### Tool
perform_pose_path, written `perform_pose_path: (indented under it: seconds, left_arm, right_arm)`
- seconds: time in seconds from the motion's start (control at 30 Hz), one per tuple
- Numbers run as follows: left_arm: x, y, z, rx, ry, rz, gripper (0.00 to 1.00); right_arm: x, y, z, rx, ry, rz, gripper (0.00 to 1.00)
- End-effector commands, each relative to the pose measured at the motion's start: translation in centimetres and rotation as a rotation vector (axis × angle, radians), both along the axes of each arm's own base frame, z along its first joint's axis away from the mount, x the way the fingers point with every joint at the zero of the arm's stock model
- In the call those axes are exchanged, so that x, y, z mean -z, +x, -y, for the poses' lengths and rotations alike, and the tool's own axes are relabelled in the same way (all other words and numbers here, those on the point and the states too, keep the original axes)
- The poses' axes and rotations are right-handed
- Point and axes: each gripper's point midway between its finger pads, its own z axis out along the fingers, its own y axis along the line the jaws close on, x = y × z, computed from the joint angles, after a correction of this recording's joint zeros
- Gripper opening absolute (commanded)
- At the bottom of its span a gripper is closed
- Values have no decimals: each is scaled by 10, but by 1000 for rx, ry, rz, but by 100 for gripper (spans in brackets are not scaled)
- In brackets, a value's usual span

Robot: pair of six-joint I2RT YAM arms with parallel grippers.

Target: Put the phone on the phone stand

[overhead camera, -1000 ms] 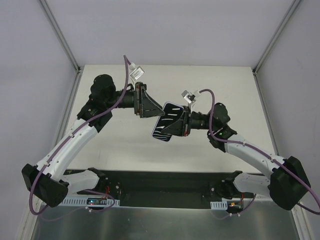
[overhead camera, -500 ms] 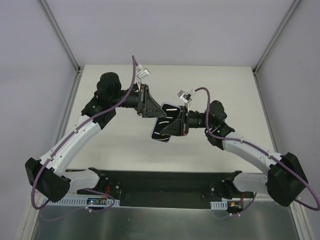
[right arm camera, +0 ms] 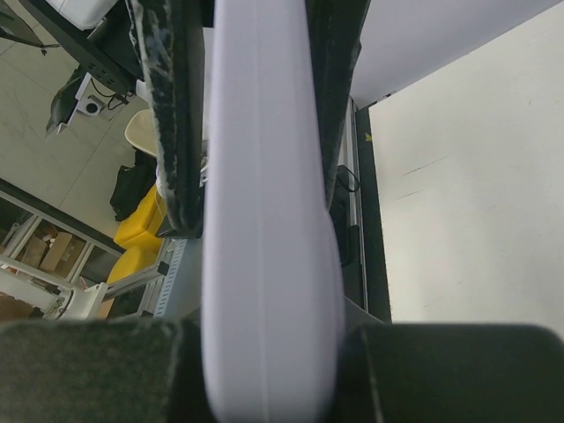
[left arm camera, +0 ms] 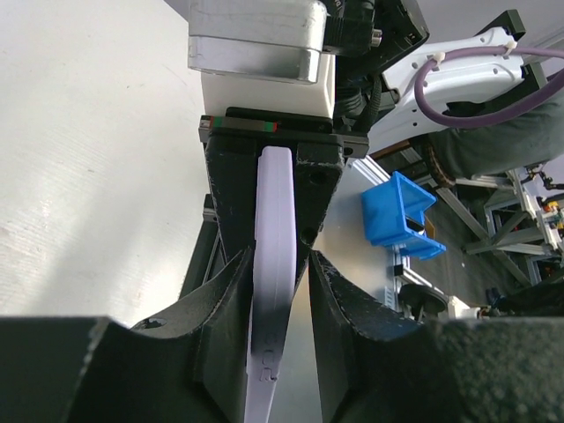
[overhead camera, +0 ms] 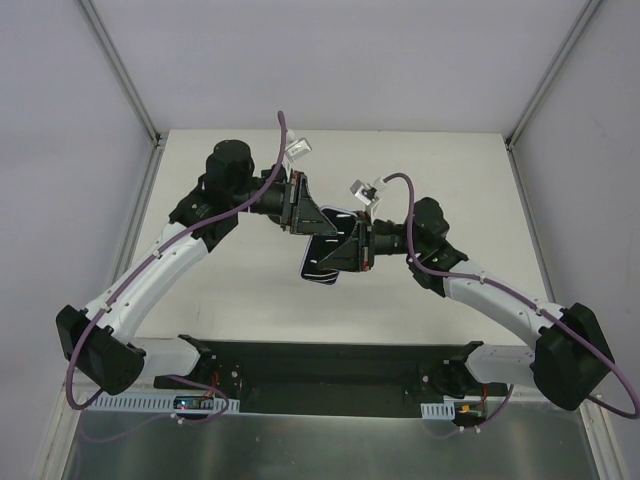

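Two hands meet in the air over the counter (overhead camera: 250, 295) with a single phone between them, which reads as a handover or a change of grip.

On the left, the left hand (overhead camera: 308, 218) reaches in toward the middle. Its wrist view shows its fingers (left arm camera: 231, 308) set narrow on either side of the phone (left arm camera: 273, 256), which stands edge-on to that camera with its pale rim showing. One finger looks to touch the phone and a thin dark gap shows beside the other. I cannot tell whether this hand actually grips or only flanks it.

In the middle, seen from above, the phone hangs tilted with its dark screen facing up, off the counter rather than lying on it.

On the right, the right hand (overhead camera: 345, 246) holds the phone. In its own wrist view both fingers (right arm camera: 172, 115) lie flat against the two faces with no gap. Gripping it near one end leaves the other end free, probably so the left hand can get a hold there.

The phone stand is in none of the views, so its position relative to the phone cannot be judged. The placing itself is not yet done, and a firm, well-aligned hold seems to be the point of this step.
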Motion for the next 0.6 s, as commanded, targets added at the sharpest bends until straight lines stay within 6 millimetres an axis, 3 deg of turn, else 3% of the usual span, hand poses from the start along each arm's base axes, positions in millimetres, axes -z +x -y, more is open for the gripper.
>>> perform_pose_path:
  seconds: [0.0,0.17,0.43,0.57]
  left_arm:
    - [-17,-2,3,18,-20,74,30]
    - [-15,-2,7,22,-11,69,24]
    - [-17,-3,11,33,-10,70,27]
    - [-17,-3,13,38,-10,71,24]
  right_arm:
    - [-35,-2,-3,-25,77,120,1]
    - [-33,-2,-4,-24,68,120,1]
    - [-32,-4,-6,-30,61,124,1]
    - [-30,-5,-7,-33,56,122,1]
